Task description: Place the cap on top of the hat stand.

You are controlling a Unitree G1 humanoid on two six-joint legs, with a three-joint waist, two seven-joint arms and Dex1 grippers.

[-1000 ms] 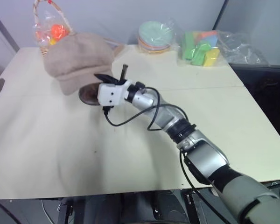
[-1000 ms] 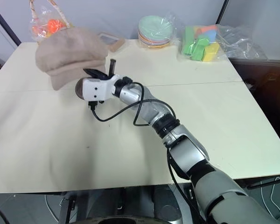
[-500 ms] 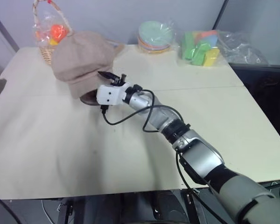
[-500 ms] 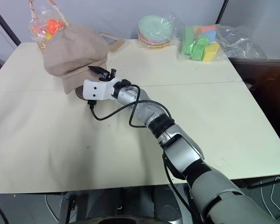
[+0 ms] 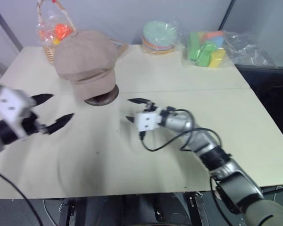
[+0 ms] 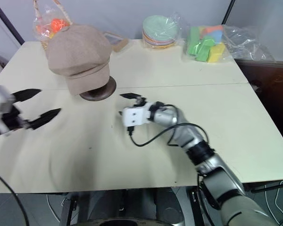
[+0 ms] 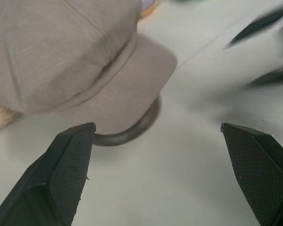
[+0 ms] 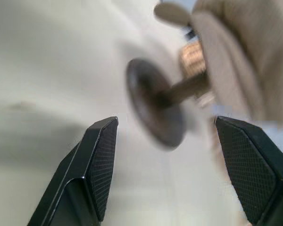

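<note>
The broad cream table (image 5: 188, 80) carries the soft beige-tan fabric cap (image 5: 86, 60), seated on the dark brown turned-wood hat stand (image 5: 103, 98) toward the far left corner. The left gripper (image 5: 51, 113), near the left edge, and the right gripper (image 5: 134, 109), mid-table, both stand spread apart, empty.

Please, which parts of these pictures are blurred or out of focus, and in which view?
Left eye view: the left pincer is smeared by motion; the cap is sharp. Left wrist view: the right pincer is a dark streak. Right wrist view: the hat stand and cap look soft; the near fingers are sharp.
</note>
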